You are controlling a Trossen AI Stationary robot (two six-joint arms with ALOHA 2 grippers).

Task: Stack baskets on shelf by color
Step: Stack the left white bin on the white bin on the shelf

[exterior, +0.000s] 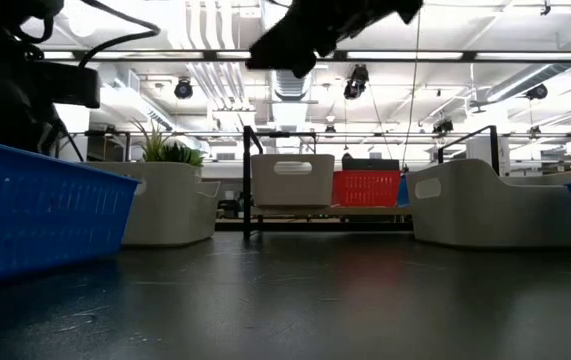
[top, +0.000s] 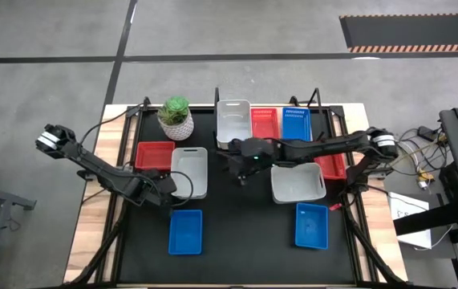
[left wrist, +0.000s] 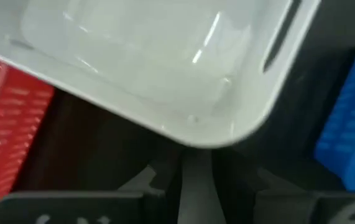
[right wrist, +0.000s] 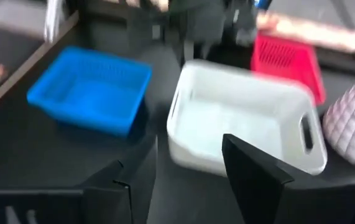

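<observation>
On the shelf (top: 326, 112) stand a white basket (top: 233, 122), a red one (top: 265, 123) and a blue one (top: 296, 123). On the table are a white basket (top: 190, 171), a second white one (top: 297, 183), a red one (top: 154, 154), another red one (top: 333, 166) partly under the right arm, and two blue ones (top: 185, 231) (top: 311, 225). My left gripper (top: 168, 190) is at the near left corner of the left white basket (left wrist: 165, 62). My right gripper (top: 241, 158) (right wrist: 183, 168) is open and empty over the table's middle.
A white ribbed plant pot (top: 176, 119) stands at the shelf's left end, behind the left red basket. The two arms' grippers are about two baskets' width apart. There is bare tabletop (top: 245, 233) between the two blue baskets at the near side.
</observation>
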